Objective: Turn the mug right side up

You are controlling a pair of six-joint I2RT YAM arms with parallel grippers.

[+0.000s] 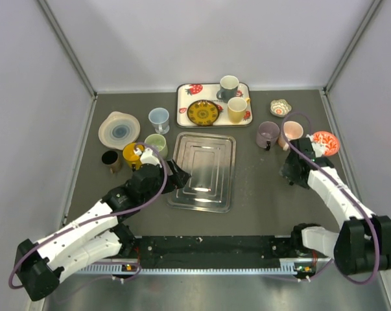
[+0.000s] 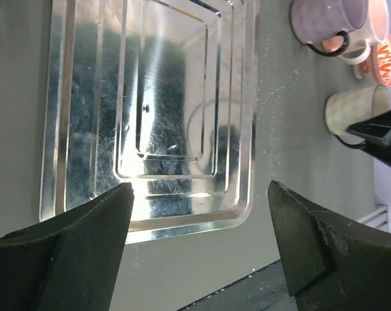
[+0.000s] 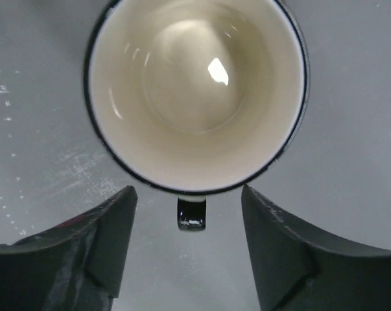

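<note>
One table (image 1: 260,194): dark grey, walled on three sides, crowded with crockery along the back and both sides.
steel tray (image 1: 203,162): middle of the table, stepped floor, bare metal all over.
strawberry tray (image 1: 184,107): at the back, behind the steel tray; it carries a yellow patterned plate (image 1: 203,112), a grey mug (image 1: 228,86) and a yellow mug (image 1: 236,109), both mugs mouth up.
pale dish (image 1: 119,129): far left, ringed, blue at its centre.
left gripper (image 1: 179,176): over the steel tray's near left corner, fingers spread wide with only the tray seen below them.
right gripper (image 3: 189,246): right side of the table, directly above the cream mug, fingers parted to either side of its handle and touching neither the handle nor the rim.
cream mug (image 3: 195,91): black rim and black handle, standing mouth up on the table; glossy inside bare down to the bottom; hidden under the gripper in the top view.
orange bowl (image 1: 325,142): far right, white-patterned.
left cups: light blue cup (image 1: 159,119), green cup (image 1: 156,145), orange mug (image 1: 132,155), black cup (image 1: 110,160), all mouth up near the pale dish.
right mugs: purple mug (image 1: 268,134) just beside a pink-lined mug (image 1: 291,133), both mouth up.
small bowl (image 1: 280,107): behind those two.
</note>
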